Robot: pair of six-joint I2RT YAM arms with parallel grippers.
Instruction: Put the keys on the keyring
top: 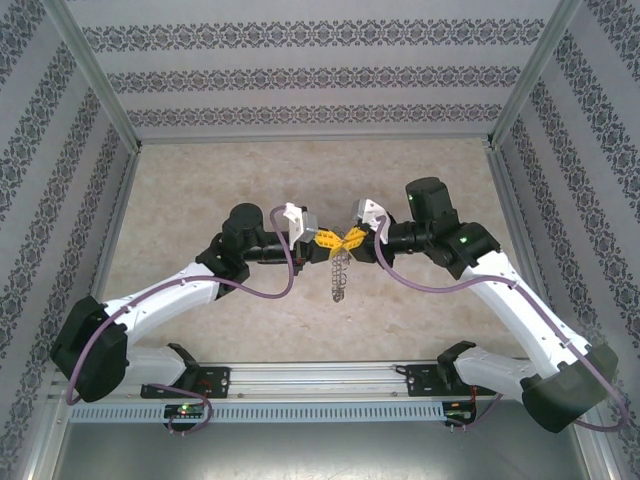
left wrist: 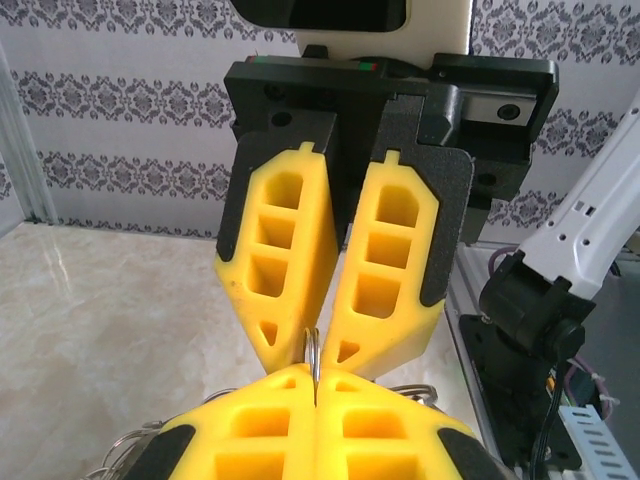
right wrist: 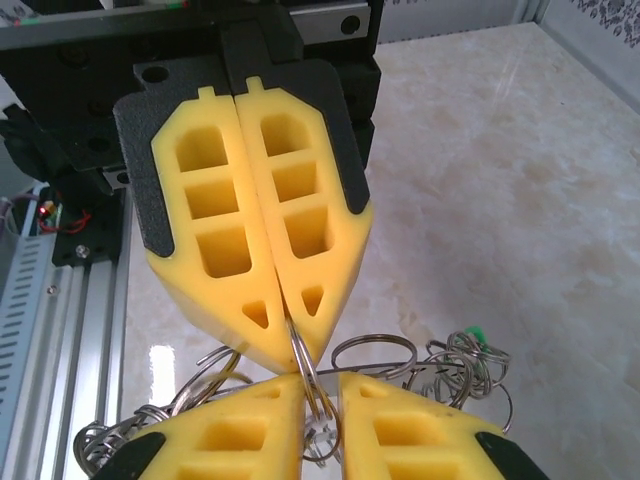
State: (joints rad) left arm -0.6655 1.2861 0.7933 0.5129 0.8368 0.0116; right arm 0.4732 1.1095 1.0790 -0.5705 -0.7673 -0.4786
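Observation:
My two grippers meet tip to tip above the middle of the table. The keyring (top: 340,275), a grey tangle of wire rings, hangs below them. My left gripper (top: 333,241) (left wrist: 316,372) is shut on one steel ring (left wrist: 316,348) of it. My right gripper (top: 352,238) (right wrist: 320,385) faces it with its yellow fingers a little apart. The same ring (right wrist: 303,362) runs through that narrow gap, slanted. More loops of the keyring (right wrist: 372,346) spread behind the fingers. A green key head (right wrist: 477,334) peeks out of the loops at the right. No lilac key shows.
The beige marble-patterned table (top: 200,190) is walled by patterned panels on three sides. A metal rail (top: 320,375) with the arm bases runs along the near edge. Both arms bend inward over the table's middle.

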